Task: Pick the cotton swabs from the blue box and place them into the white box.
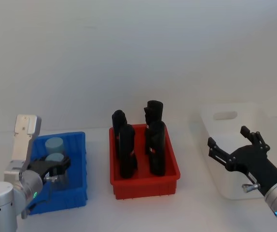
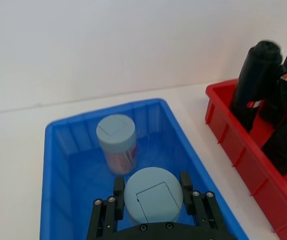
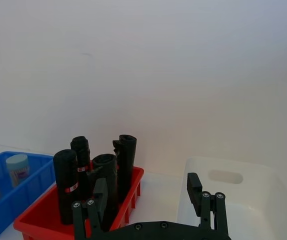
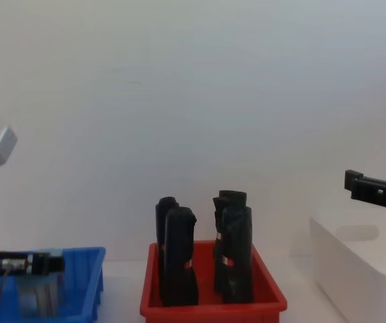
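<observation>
Two clear cylindrical jars of cotton swabs with pale blue-grey lids stand in the small bright blue plastic box [image 2: 103, 107]. The nearer jar [image 2: 153, 200] sits clamped in the left gripper [image 1: 55, 166]; the farther jar [image 2: 116, 142] stands free. The right gripper [image 1: 228, 137] hovers spread wide over the large white plastic box [image 1: 230, 186].

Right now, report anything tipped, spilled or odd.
Nothing stands out. Both cotton swabs stand upright, lidded, in the blue box, the left tool around the nearer. Black objects stand upright in the red bin. The right tool hangs open by the white box.
</observation>
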Motion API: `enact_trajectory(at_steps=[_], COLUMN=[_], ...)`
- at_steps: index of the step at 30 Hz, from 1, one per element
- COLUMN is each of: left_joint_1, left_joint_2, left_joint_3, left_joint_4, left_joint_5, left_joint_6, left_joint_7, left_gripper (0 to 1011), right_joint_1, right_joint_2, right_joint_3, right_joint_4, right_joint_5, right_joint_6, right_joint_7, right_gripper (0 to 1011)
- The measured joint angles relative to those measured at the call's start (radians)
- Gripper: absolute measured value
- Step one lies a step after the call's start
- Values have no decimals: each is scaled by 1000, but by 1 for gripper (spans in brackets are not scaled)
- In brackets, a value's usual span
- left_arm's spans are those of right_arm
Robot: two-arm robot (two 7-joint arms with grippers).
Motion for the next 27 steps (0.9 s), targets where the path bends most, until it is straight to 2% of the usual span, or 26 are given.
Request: enact_trajectory(at_steps=[14, 27], left_joint_1=[0, -32], left_joint_2=[26, 42], left_joint_3=[-8, -12], left_joint_4=[-143, -255], left_joint_5=[82, 131], left_joint_6=[2, 74], left_joint_7=[-66, -194], left_gripper=[661, 661], right_joint_1=[0, 0], right_joint_2=[0, 0], right_joint_3=[0, 0], right_joint_4=[0, 0], right_joint_5=[0, 0], right_joint_6=[0, 0], right_joint_7=[0, 0], right_gripper=[1002, 1002])
